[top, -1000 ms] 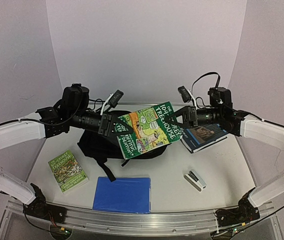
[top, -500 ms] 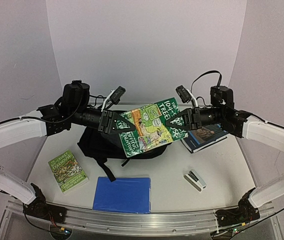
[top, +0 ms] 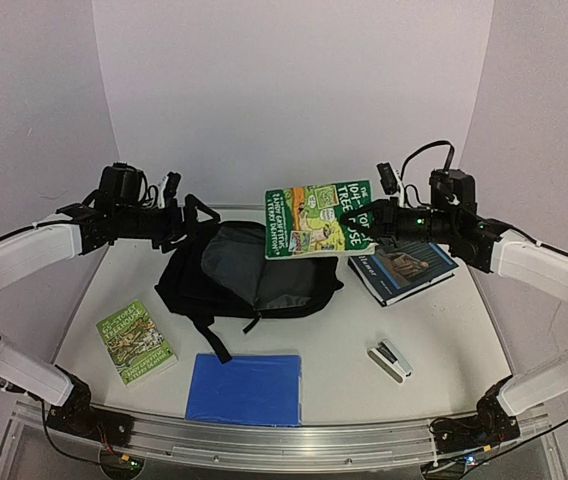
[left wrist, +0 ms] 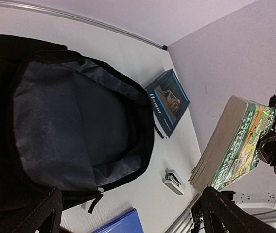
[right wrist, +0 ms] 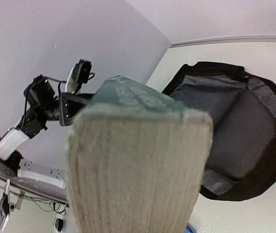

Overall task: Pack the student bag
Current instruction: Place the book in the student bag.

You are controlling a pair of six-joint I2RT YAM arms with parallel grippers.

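White surface (top: 444, 320), pale walls; student bag (top: 249, 280) lies centre, mouth open. Right claw (top: 372, 222) grips green book (top: 319, 218) over its right side; left claw (top: 196, 212) wide open, empty. Step, likely: loading book. Next, lower it into the mouth.

The student bag (top: 249, 275) lay in the middle of the desk (top: 454, 320), its mouth facing up. A raised book (top: 319, 218) hung above the bag's right side, its right end between the right fingers (top: 376, 215). The left fingers (left wrist: 225, 213) hung by the bag's left edge. A second book (top: 404, 268) lay right of the bag and a third book (top: 136, 342) at the front left. A folder (top: 244, 388) lay before the bag, with a stapler (top: 389, 360) to the folder's right.
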